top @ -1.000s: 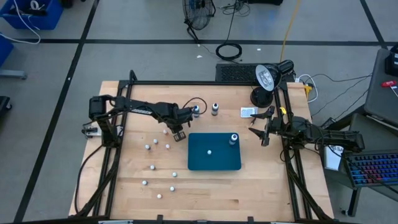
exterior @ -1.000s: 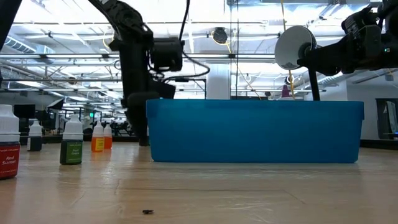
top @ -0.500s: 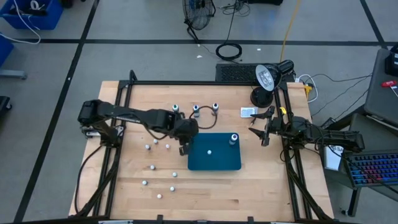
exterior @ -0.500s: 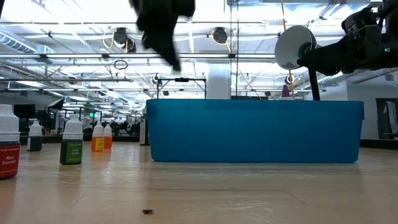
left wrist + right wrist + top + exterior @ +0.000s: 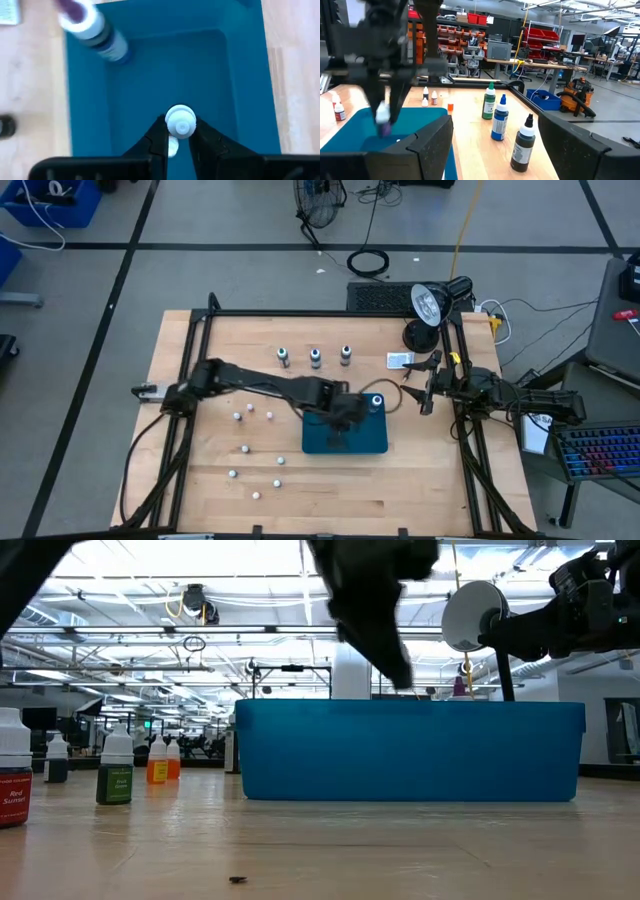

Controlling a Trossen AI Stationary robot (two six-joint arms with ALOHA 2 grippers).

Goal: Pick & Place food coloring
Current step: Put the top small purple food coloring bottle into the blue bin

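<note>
In the low view, the tall blue plastic bin wall (image 5: 410, 752) at centre hides everything inside it; the left arm's gripper (image 5: 372, 600) at the top is a dark smear cut by the upper edge, and the white-capped red-labelled bottle (image 5: 12, 772) is cropped at the left edge. In the left wrist view, the tilted purple-tipped bottle (image 5: 95, 31) at upper left is blurred, its tip cut off. From overhead, the small white-capped bottles (image 5: 250, 448) at lower left are too small to tell colours
</note>
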